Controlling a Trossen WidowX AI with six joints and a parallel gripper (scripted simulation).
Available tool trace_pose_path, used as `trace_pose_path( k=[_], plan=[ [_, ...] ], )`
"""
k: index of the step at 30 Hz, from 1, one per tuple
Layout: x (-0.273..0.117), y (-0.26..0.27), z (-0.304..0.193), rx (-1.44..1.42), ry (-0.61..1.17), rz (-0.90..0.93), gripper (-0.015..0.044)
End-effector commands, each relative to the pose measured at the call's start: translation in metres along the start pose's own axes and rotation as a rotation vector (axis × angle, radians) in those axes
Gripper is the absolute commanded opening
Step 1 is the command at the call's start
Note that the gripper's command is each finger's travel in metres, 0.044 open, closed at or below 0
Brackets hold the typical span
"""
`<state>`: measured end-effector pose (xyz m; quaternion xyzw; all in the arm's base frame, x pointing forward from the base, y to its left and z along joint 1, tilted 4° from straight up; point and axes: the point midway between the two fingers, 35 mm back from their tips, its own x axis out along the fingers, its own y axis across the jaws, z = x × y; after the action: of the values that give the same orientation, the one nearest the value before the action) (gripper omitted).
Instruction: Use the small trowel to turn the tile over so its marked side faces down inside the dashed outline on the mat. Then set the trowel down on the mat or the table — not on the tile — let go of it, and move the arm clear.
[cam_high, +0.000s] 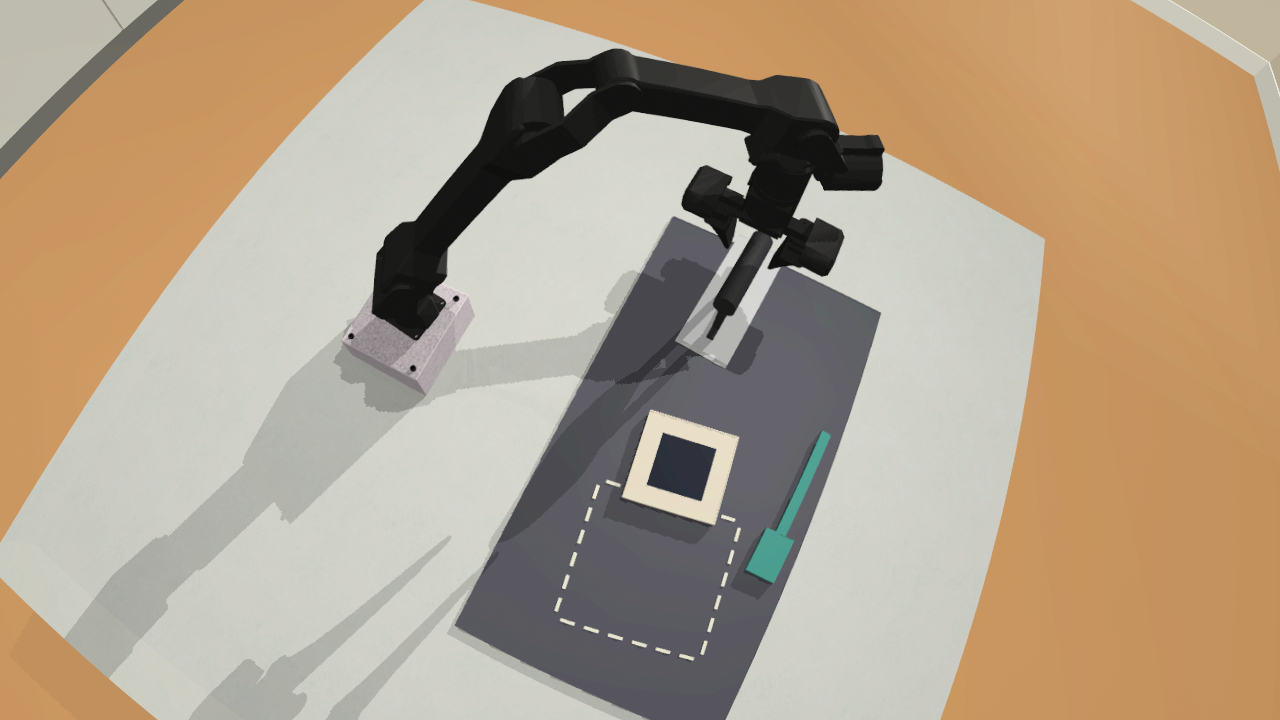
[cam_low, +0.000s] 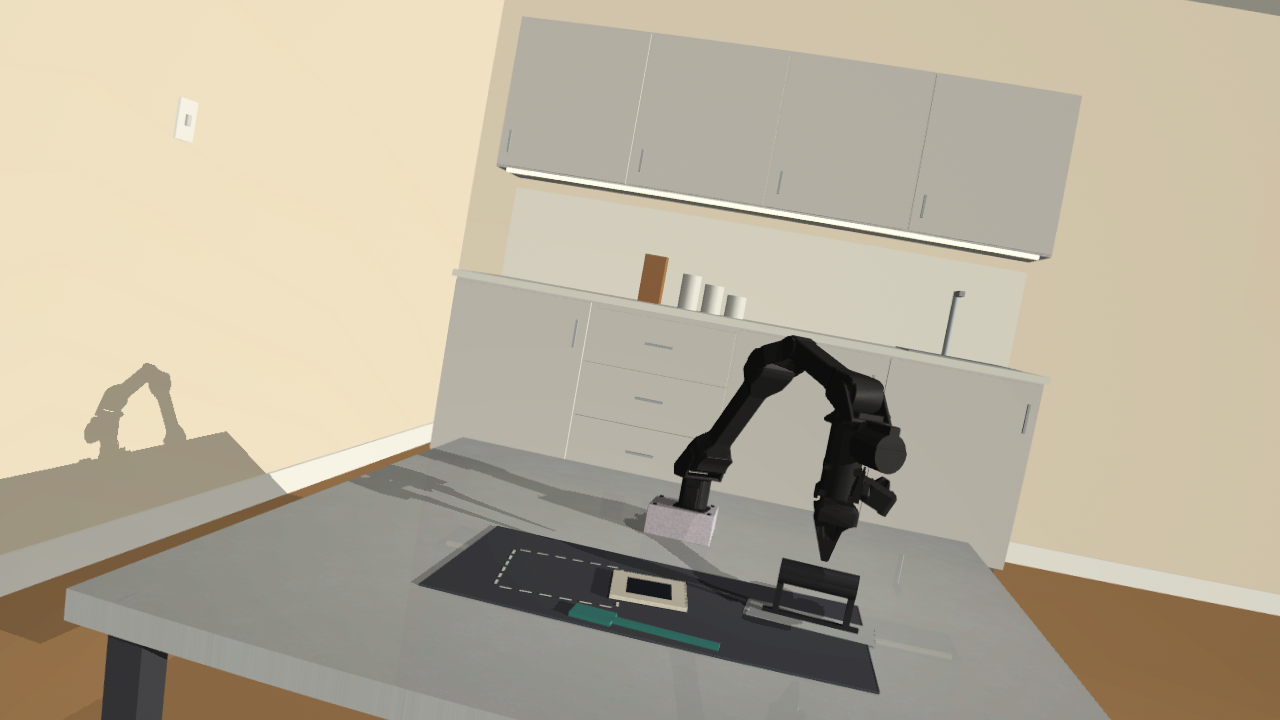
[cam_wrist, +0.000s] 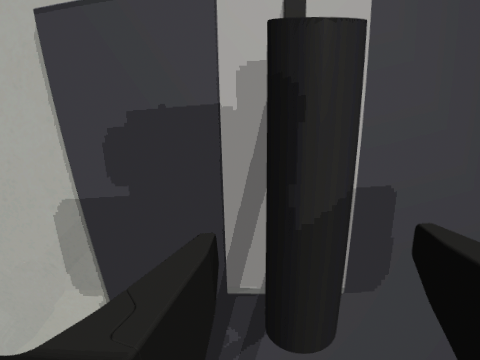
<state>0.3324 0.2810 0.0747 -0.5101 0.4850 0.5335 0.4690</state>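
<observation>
The trowel, with a thick black handle (cam_high: 741, 284) (cam_low: 819, 578) (cam_wrist: 315, 125) over a flat pale blade, rests on the dark mat (cam_high: 796, 358) (cam_low: 465, 574) near its far end. My gripper (cam_high: 751, 254) (cam_low: 825, 557) (cam_wrist: 315, 243) is open and points down over the rear part of the handle. Its fingers stand either side of the handle in the wrist view, with gaps to both. The cream tile (cam_high: 682, 466) (cam_low: 648, 588) lies flat with a dark square facing up. It overlaps the near-trowel edge of the dashed outline (cam_high: 687, 658), mostly outside it.
A teal tool (cam_high: 769, 555) (cam_low: 593, 614) with a square head and long thin handle lies along the mat's side, beside the tile and outline. My arm's speckled base block (cam_high: 384, 344) (cam_low: 680, 523) stands on the table on the opposite side of the mat.
</observation>
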Motion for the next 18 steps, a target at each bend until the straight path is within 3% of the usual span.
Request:
trace_pose_path(
  k=[1, 18],
  plan=[
    [-0.0023, 0.0003, -0.0005, 0.048, 0.001, 0.000, 0.0270],
    [-0.0023, -0.0001, -0.0008, 0.638, 0.001, 0.000, 0.0270]
  ],
)
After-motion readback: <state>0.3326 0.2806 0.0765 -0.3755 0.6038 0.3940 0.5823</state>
